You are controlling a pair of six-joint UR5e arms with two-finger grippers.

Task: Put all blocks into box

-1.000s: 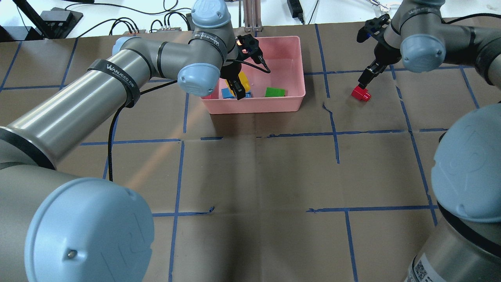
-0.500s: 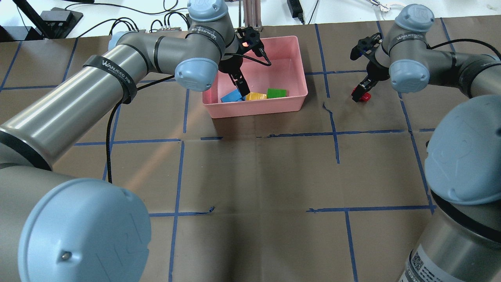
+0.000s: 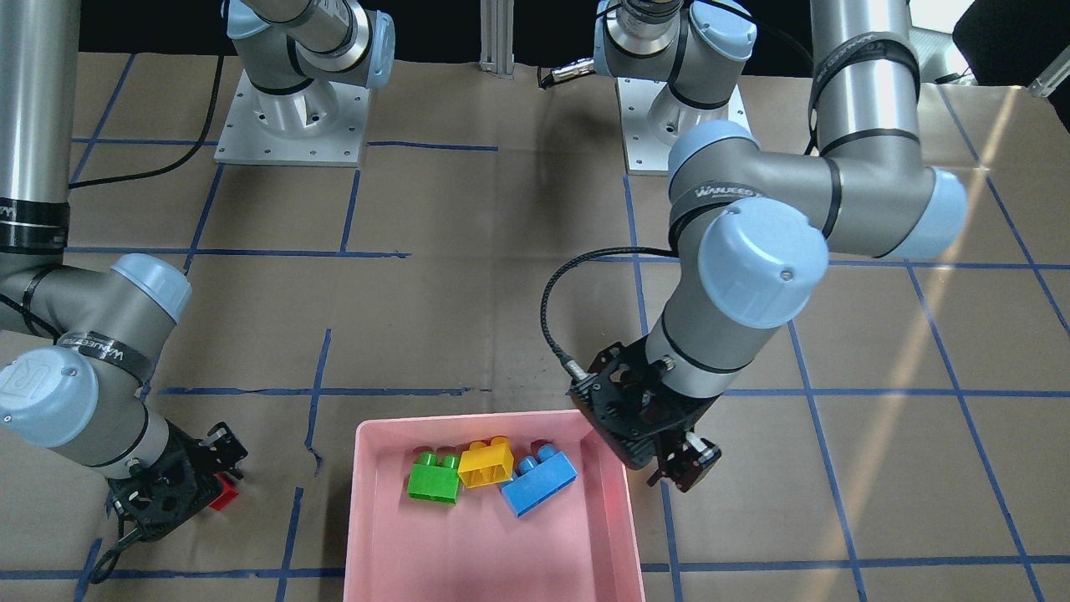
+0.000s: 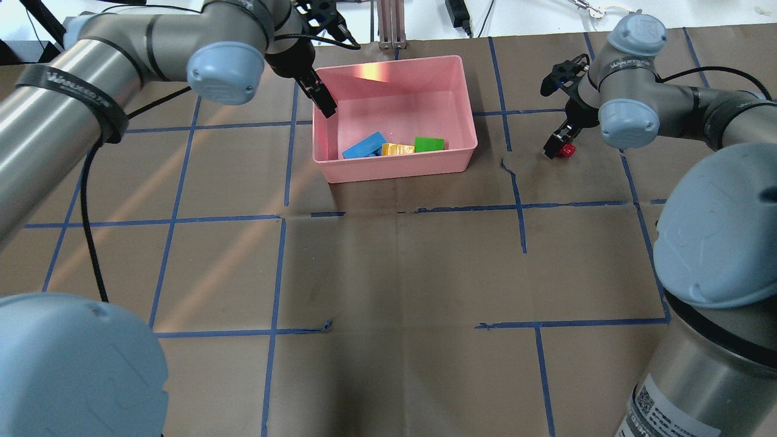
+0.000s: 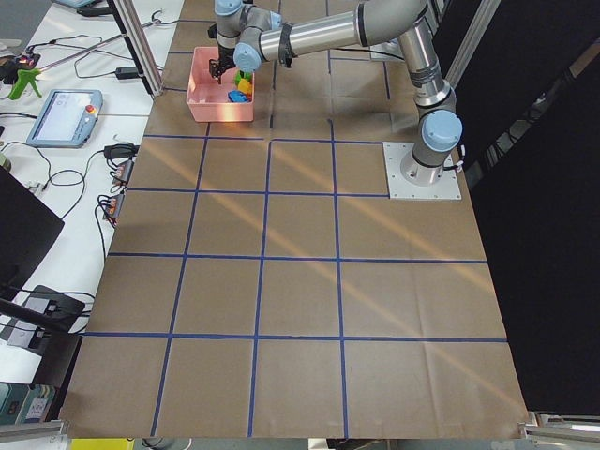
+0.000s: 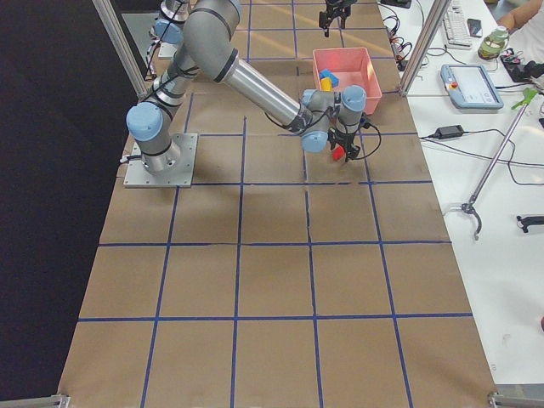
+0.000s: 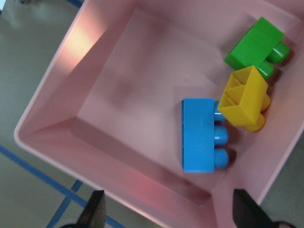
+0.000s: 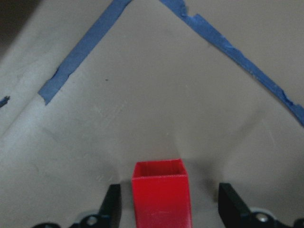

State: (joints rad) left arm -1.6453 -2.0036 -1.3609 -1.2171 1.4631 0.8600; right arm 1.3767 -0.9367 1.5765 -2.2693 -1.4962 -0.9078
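The pink box (image 4: 394, 167) holds the blue block (image 4: 364, 145), the yellow block (image 4: 397, 149) and the green block (image 4: 429, 144) along its near wall. They also show in the front view as blue (image 3: 539, 485), yellow (image 3: 486, 464) and green (image 3: 435, 481). My left gripper (image 4: 323, 104) is open and empty, above the box's left rim. Its wrist view shows the blue block (image 7: 199, 135) on the box floor (image 7: 133, 109). The red block (image 4: 568, 150) lies on the table right of the box. My right gripper (image 8: 166, 204) is open, with one finger on each side of the red block (image 8: 161, 190).
The table is covered in brown paper with a grid of blue tape lines (image 4: 519, 206). Cables and an aluminium post (image 4: 391, 24) stand behind the box at the far edge. Both arm bases (image 3: 292, 117) are bolted to the table on the robot's side.
My left gripper let go of the yellow block in the box, then rose and moved left to the box's rim. My right gripper came down around the red block.
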